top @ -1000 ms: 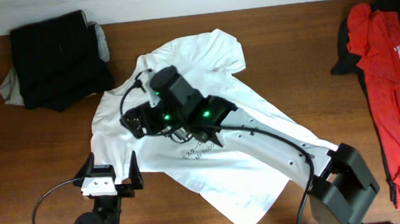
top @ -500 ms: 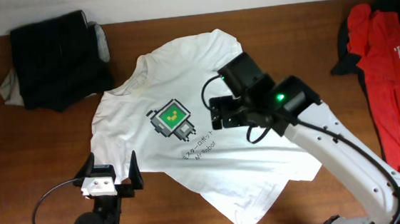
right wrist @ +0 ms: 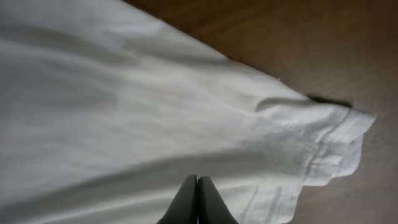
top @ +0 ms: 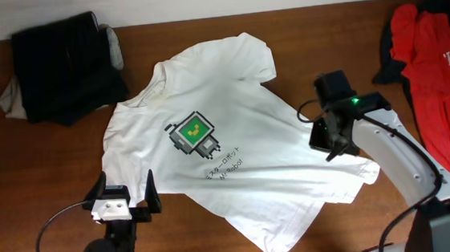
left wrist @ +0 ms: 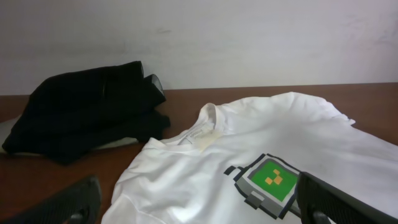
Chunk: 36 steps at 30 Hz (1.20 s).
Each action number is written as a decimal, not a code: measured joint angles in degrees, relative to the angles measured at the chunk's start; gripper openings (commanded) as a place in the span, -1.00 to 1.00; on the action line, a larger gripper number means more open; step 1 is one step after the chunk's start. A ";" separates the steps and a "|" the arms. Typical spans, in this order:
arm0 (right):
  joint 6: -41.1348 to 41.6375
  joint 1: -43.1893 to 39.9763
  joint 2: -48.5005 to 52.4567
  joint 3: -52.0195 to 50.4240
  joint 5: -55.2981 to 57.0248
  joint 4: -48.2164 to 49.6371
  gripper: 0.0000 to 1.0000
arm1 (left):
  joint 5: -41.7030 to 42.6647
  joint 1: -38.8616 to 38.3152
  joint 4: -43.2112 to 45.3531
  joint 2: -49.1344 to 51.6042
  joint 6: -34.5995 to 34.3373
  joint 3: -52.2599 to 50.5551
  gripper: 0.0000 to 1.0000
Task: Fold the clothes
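The white T-shirt (top: 236,165) lies spread face up on the brown table, and its green-and-black mark (top: 192,132) shows near the chest. My right gripper (top: 328,139) hangs over the shirt's right side near the bottom hem. In the right wrist view its fingertips (right wrist: 197,182) are pressed together above the white cloth (right wrist: 124,112), with the bottom hem (right wrist: 329,149) beside them and nothing seen between them. My left gripper (top: 125,200) stands open at the shirt's lower left edge. The left wrist view looks across the shirt (left wrist: 298,137) and its mark (left wrist: 270,179).
A stack of black clothes (top: 63,66) sits at the back left on a grey garment (top: 12,98); it also shows in the left wrist view (left wrist: 87,112). Red and black garments (top: 435,85) lie along the right edge. Bare wood (top: 36,173) surrounds the shirt.
My right arm has swung from over the shirt's print to its right side, uncovering the print, and its jaws have shut. The left arm has not moved.
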 measured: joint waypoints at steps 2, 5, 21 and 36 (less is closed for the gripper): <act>0.00 -0.04 0.26 -3.63 -1.57 3.87 -0.92 | 0.00 0.00 0.00 -0.02 0.00 0.00 0.99; -0.02 -0.04 3.30 -6.97 -2.49 7.98 -0.92 | 0.00 0.00 0.00 -0.02 0.00 0.00 0.99; 0.00 -10.73 14.93 -6.29 -4.63 38.25 -0.92 | -0.02 0.00 -0.02 0.00 -0.02 0.00 0.99; -10.78 -25.81 37.11 66.07 -7.54 -18.01 -0.92 | -0.02 0.00 -0.02 0.02 -0.02 0.00 0.98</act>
